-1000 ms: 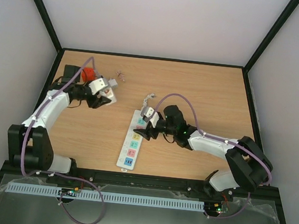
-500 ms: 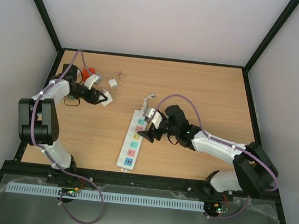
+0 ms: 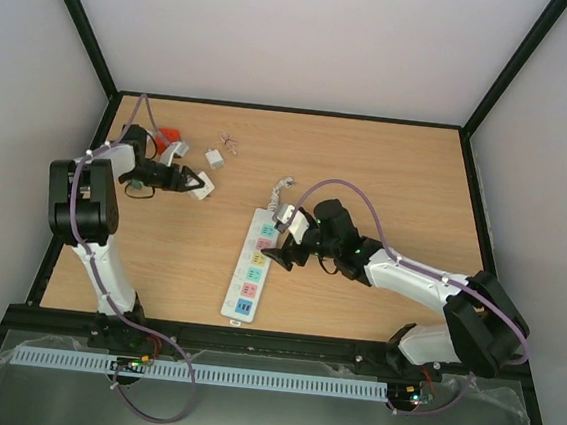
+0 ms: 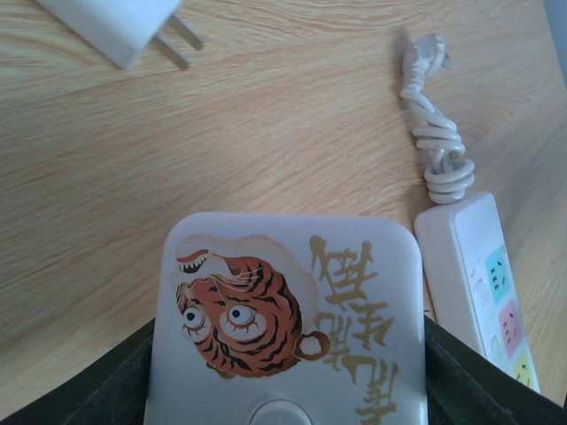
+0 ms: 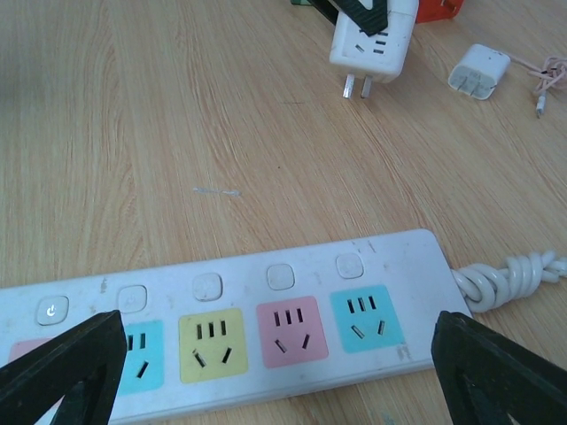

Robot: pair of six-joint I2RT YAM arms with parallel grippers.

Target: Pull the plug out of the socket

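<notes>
One small white tiger-printed plastic plug (image 4: 283,319), likely light, rigid and slick, hangs pinched by its side walls in the left gripper (image 3: 194,182) near the bench's far-left corner, while the right gripper (image 5: 276,316) spreads over the long white plastic power strip (image 5: 266,266) by the near edge.

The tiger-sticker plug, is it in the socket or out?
Out. The left pincer grips the plug, its prongs exposed, well away from the socket, whose visible outlets are all empty.

Smooth plastic socket (image 5: 221,310), matt wood-grain table (image 5: 133,133)
</notes>
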